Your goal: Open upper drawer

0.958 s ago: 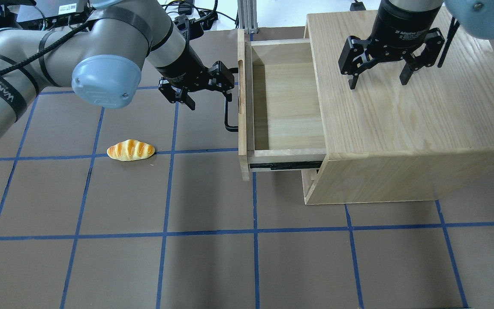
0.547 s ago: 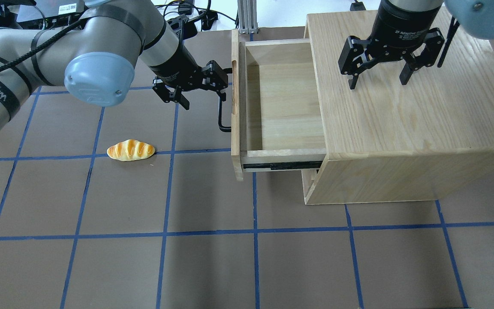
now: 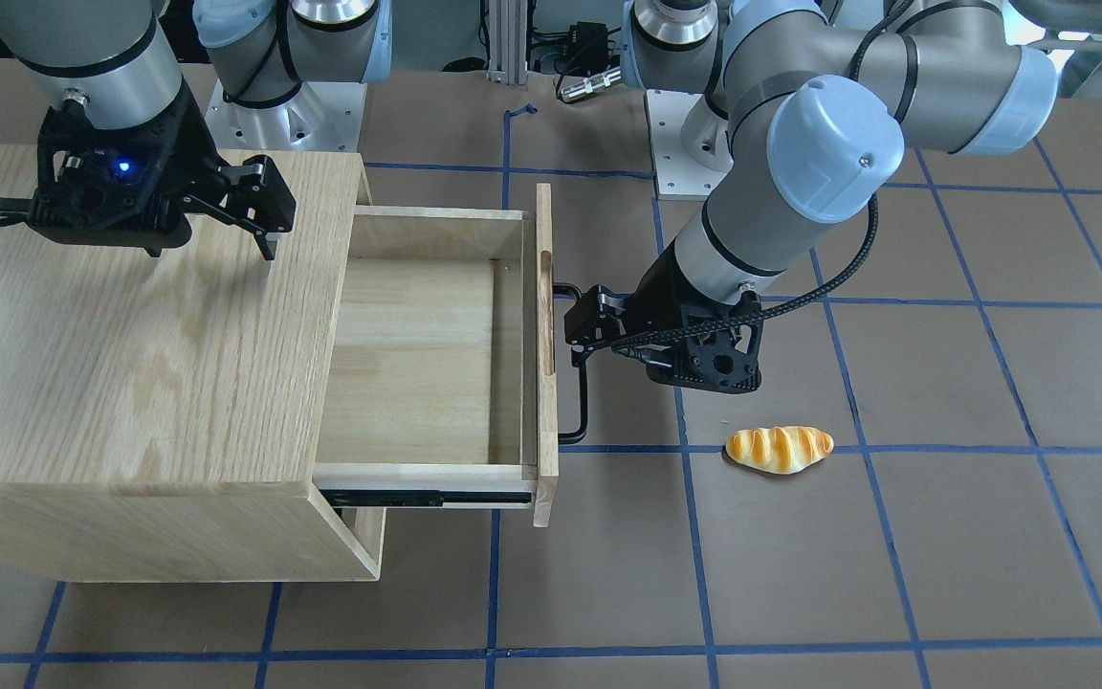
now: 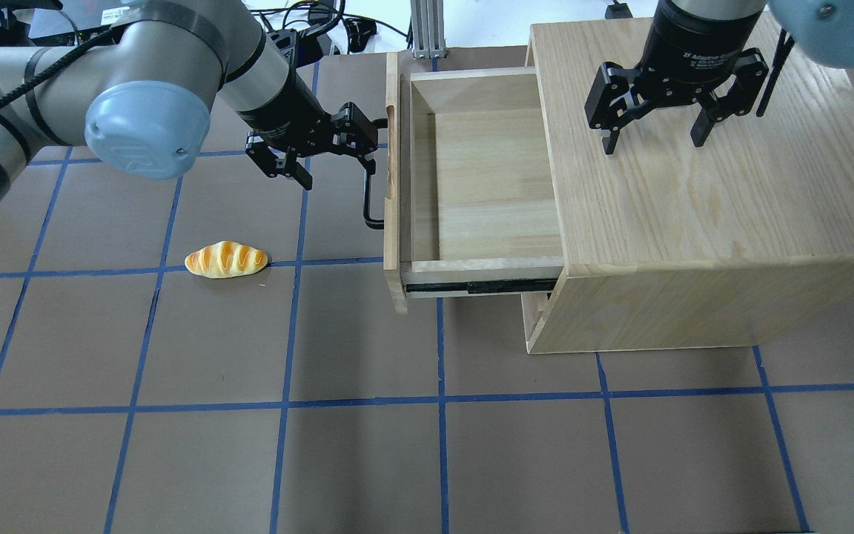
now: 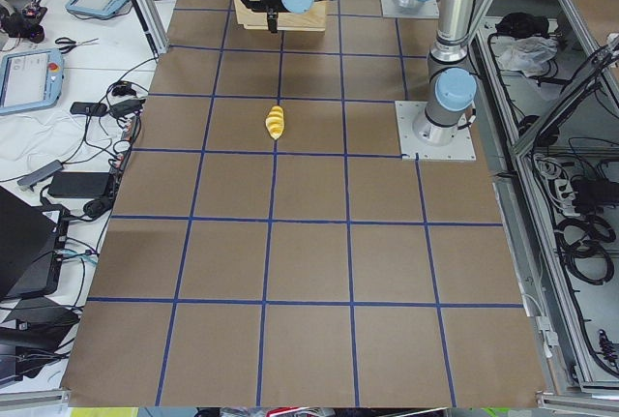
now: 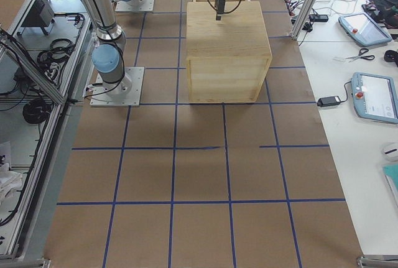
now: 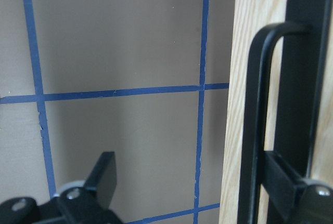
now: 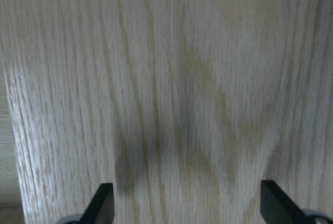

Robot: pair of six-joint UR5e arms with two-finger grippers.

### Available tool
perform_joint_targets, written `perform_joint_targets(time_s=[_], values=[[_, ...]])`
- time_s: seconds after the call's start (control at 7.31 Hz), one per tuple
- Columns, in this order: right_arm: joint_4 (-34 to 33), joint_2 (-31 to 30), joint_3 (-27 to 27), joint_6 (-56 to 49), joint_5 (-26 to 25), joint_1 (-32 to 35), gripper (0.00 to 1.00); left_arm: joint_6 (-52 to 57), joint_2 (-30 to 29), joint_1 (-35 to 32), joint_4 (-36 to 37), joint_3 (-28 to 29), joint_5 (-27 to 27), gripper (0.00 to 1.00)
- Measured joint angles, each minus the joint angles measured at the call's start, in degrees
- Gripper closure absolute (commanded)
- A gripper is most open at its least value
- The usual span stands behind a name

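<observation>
The upper drawer (image 4: 486, 178) stands pulled far out of the oak cabinet (image 4: 694, 215), and its pale-wood inside is empty. Its black bar handle (image 4: 368, 193) is on the left of the front panel. My left gripper (image 4: 336, 169) is open, with one finger (image 7: 299, 193) hooked between the handle (image 7: 260, 130) and the drawer front (image 7: 244, 52). The other finger (image 7: 104, 174) is out over the table. My right gripper (image 4: 653, 144) is open and empty just above the cabinet top (image 8: 171, 78). In the front view the drawer (image 3: 417, 364) shows its black side rail.
A toy bread roll (image 4: 225, 259) lies on the brown table left of the drawer, but right of it in the front view (image 3: 779, 449). Blue tape lines grid the table. The cabinet's lower opening (image 4: 538, 311) shows under the drawer.
The drawer has slid further out to the left, and my left gripper moved left with its finger behind the handle. The right gripper has not moved.
</observation>
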Motion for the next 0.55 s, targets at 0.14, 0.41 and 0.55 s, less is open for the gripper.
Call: perform_joint_targets(time_s=[0.14, 0.41, 0.55], values=[[0.0, 0.0, 0.0, 0.0, 0.0, 0.0, 0.00, 0.1, 0.1, 0.7, -0.4, 0.0, 0.1, 0.00], [0.0, 0.0, 0.0, 0.0, 0.0, 0.0, 0.00, 0.4, 0.8, 2.6, -1.8, 0.1, -0.1, 0.00], [0.0, 0.0, 0.0, 0.0, 0.0, 0.0, 0.00, 0.7, 1.1, 3.2, -2.4, 0.1, -0.1, 0.00]])
